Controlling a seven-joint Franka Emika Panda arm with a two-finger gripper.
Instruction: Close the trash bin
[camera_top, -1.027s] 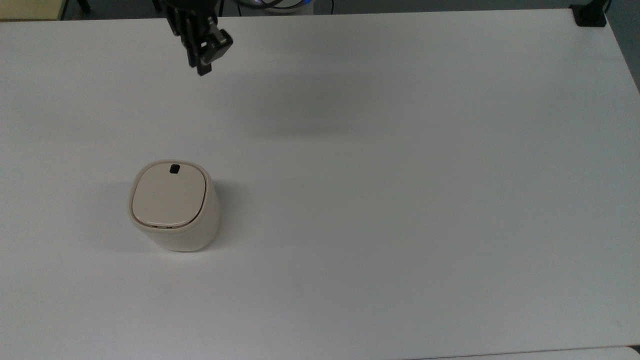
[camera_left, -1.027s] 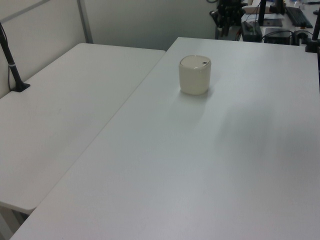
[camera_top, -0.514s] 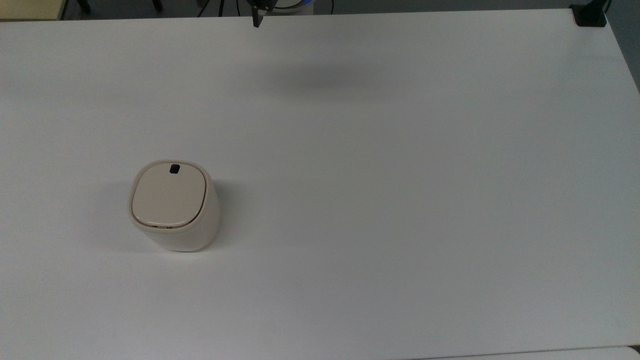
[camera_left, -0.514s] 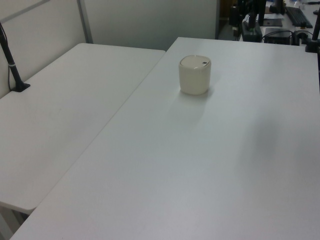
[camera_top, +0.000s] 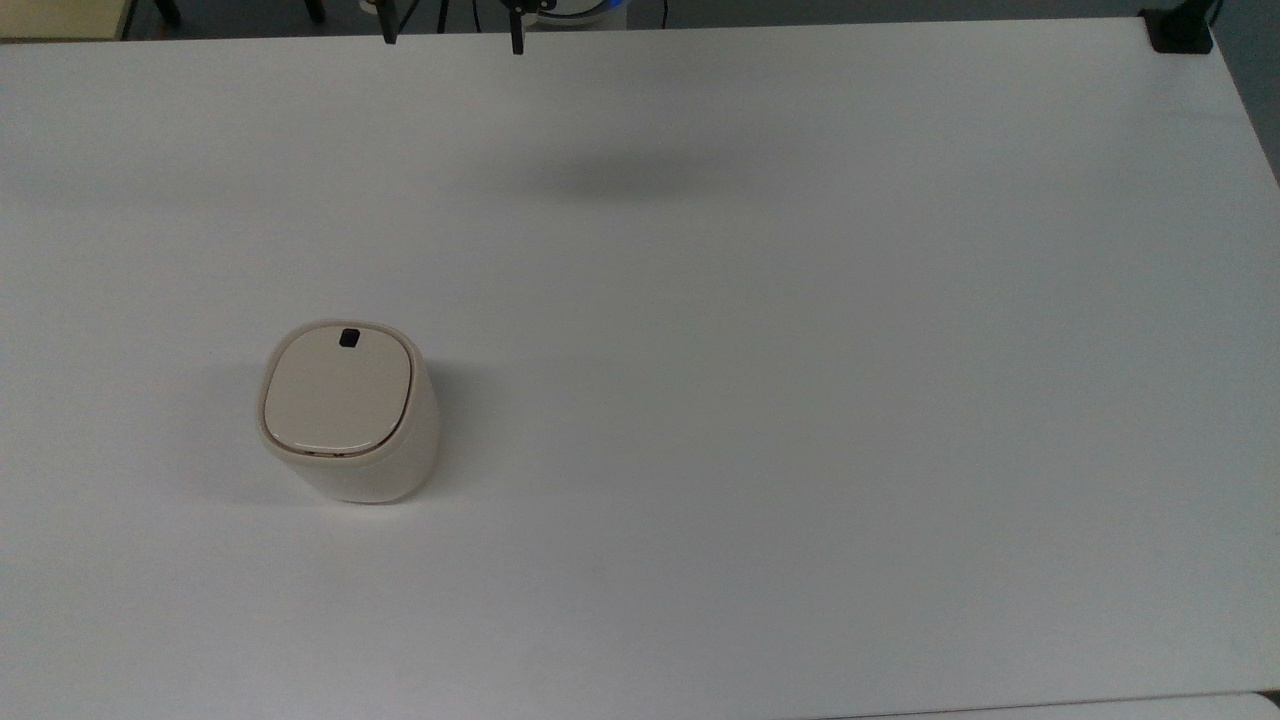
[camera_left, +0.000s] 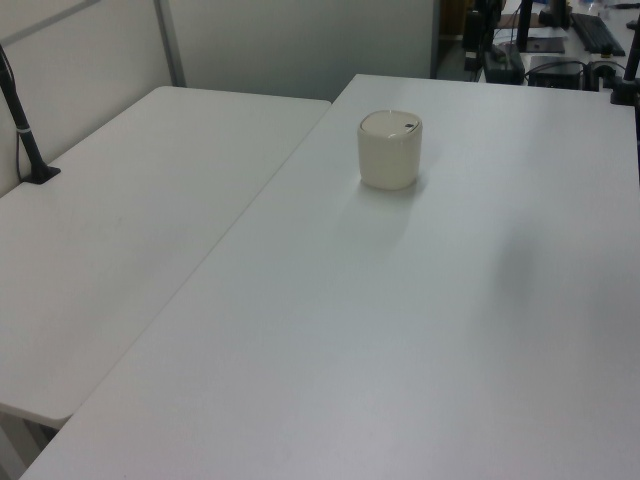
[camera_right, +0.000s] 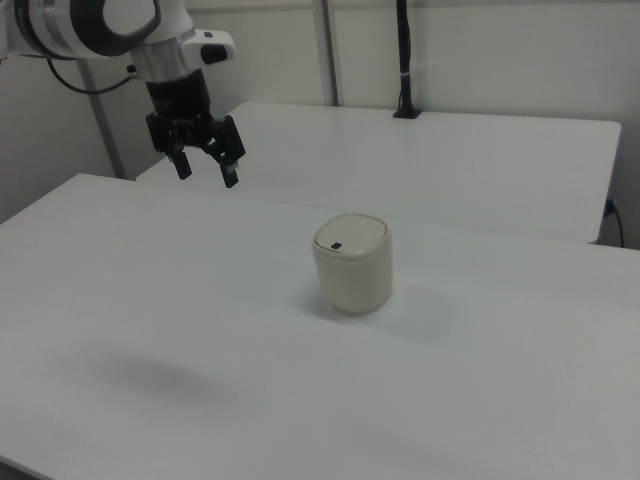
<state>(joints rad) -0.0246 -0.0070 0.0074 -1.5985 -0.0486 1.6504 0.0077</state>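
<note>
Broad white matte table (camera_top: 760, 400) under even light, bare apart from one soft grey shadow patch (camera_top: 625, 180) near the top view's upper middle. Butted against a second white table (camera_left: 130, 230) on the left view's left; pale partition walls behind, with a black pole (camera_right: 403, 55) clamped to the far table in the right view.

Small cream-beige rounded-square plastic trash bin (camera_top: 350, 415) upright on the table, in the top view's lower left, flat lid down flush, its small black square tab (camera_top: 349, 338) at the far edge.

Black two-finger gripper (camera_right: 206, 165) on the white arm, seen in the right view held high above the table and well apart from the bin, fingers spread, holding nothing.

Compared with a second ago: gripper gone from over the top view's upper left, two dark fingertips (camera_top: 517, 40) at the top edge; bin unmoved, lid unchanged.
</note>
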